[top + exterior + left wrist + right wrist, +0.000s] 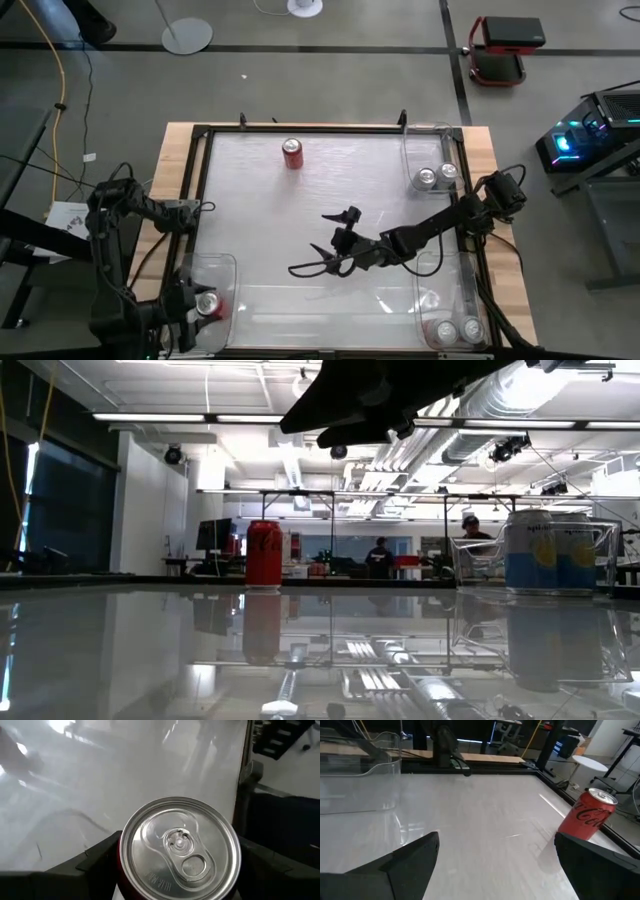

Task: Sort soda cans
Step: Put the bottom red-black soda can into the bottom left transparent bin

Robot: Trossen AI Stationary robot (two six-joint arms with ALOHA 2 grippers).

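Observation:
A red soda can (292, 153) stands upright near the table's far edge; it also shows in the low view (263, 555) and the right wrist view (587, 815). My right gripper (310, 268) hovers open over the table's middle, well short of that can. A second red can (207, 303) is held in the air over the clear near-left bin (225, 262). My left gripper (180, 865) is closed on this can, with one finger on either side of it. Two silver cans (437, 176) sit in the far-right bin and two more (457, 329) in the near-right bin.
A black frame (300, 128) borders the glossy white table top. Clear bins stand at the near-left, far-right (432, 135) and near-right corners. The far-right bin with its cans (550, 550) shows at the right of the low view. People sit far off in the room (380, 555).

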